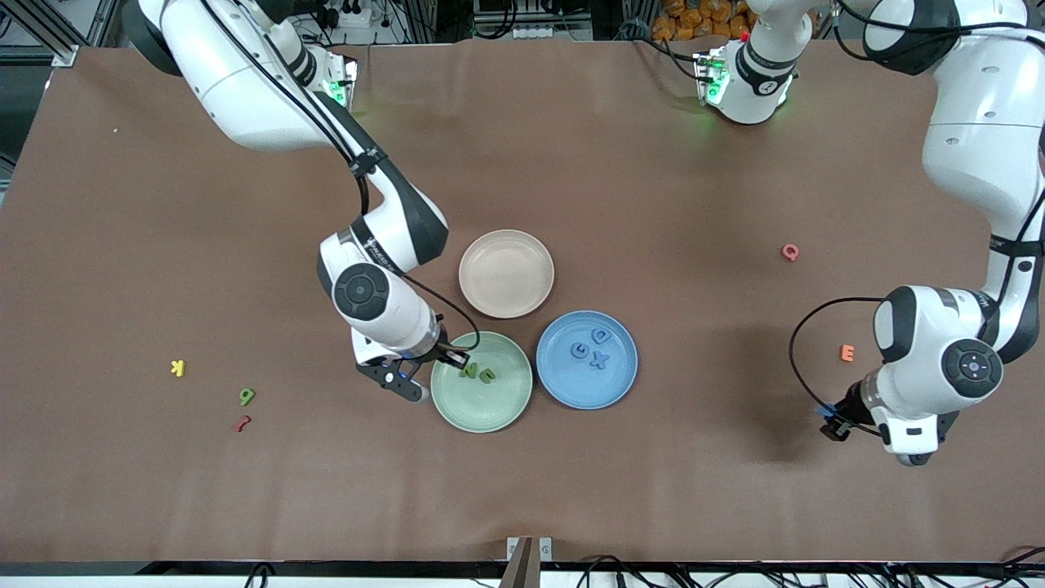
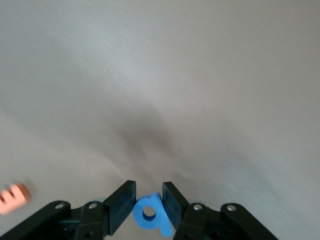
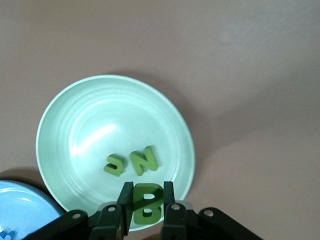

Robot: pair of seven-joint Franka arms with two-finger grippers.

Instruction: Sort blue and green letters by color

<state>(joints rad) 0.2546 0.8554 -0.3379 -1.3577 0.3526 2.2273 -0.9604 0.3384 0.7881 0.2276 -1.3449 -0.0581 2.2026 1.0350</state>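
Green N (image 3: 145, 160), U (image 3: 114, 165) on green plate; blue G (image 1: 580, 350), D (image 1: 602, 336), X (image 1: 600, 360) on blue plate; green 6 (image 1: 246, 397) loose on table.

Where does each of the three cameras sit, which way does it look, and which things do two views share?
Front view: high across the table, facing both arms, three plates and the loose letters.
Left wrist view: on the left arm's wrist, looking down at bare table; left gripper fingers shut on a blue 9.
Right wrist view: on the right arm's wrist, above the green plate; right gripper fingers shut on a green B.
Shared: green plate, orange E.
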